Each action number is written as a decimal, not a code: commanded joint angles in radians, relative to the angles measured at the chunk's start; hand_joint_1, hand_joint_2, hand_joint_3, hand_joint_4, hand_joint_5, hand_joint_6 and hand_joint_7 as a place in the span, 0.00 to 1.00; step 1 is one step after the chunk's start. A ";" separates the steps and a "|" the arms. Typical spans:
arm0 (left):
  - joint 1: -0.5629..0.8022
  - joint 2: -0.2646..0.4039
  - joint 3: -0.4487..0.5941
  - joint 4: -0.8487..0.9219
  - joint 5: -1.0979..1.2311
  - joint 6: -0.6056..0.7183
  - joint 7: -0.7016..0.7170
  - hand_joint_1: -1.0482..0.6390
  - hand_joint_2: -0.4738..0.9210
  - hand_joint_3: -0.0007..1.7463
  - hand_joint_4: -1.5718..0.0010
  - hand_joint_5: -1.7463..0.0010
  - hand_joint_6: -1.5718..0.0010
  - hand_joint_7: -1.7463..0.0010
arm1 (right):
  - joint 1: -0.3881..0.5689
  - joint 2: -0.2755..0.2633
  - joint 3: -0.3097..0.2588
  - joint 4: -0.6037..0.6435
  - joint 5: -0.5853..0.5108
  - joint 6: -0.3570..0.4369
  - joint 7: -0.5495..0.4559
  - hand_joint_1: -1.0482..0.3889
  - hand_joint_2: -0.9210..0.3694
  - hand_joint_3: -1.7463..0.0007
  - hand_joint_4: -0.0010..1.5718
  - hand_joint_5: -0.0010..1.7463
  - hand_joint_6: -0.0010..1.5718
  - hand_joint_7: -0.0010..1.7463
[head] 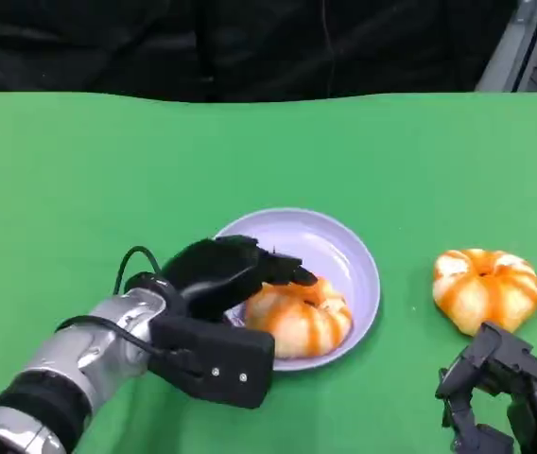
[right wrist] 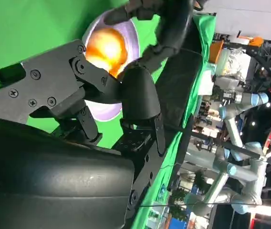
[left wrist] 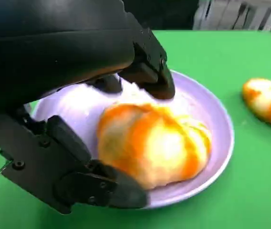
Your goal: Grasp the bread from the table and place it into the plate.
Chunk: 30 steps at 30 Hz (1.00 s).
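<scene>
**Bread in plate, left hand around it**

Fingers (left wrist: 150,76) of the left hand (head: 216,274) arch over the top of one bread (head: 297,317), a round orange-and-white loaf that lies inside the lavender plate (head: 358,260). In the left wrist view the upper fingers reach across the loaf's far edge while a lower black finger lies along the plate's near rim beside the loaf; whether the tips press the crust or sit just off it cannot be told. The loaf rests on the plate's floor, toward the rim nearest the robot. The silver left forearm (head: 70,364) runs from the picture's lower left up to the plate, with a black cable looping above the wrist.

A second bread (head: 486,288), of the same colouring, sits on the green desk (head: 108,170) to the right of the plate, apart from its rim. The right hand (head: 500,392) hovers over the desk just on the near side of this loaf, its fingers closed and holding nothing. The right wrist view shows that hand's black shell and fingers, with the plate and its loaf beyond. Dark cloth hangs behind the desk's far edge.
</scene>
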 commanded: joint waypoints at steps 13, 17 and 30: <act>0.062 0.099 0.055 -0.193 -0.070 0.037 -0.117 0.00 1.00 0.35 1.00 1.00 0.86 1.00 | -0.003 -0.009 -0.009 -0.003 0.005 -0.006 -0.005 0.64 0.22 0.42 0.52 1.00 0.44 0.93; 0.076 0.108 0.063 -0.231 -0.074 0.058 -0.148 0.00 1.00 0.36 1.00 1.00 0.87 1.00 | -0.005 -0.010 -0.010 -0.002 0.005 -0.008 -0.005 0.64 0.22 0.43 0.52 1.00 0.43 0.93; 0.125 0.132 0.113 -0.309 -0.139 0.053 -0.196 0.00 1.00 0.24 1.00 1.00 0.87 1.00 | -0.007 -0.011 -0.009 0.001 0.004 -0.004 -0.004 0.63 0.21 0.45 0.51 1.00 0.43 0.94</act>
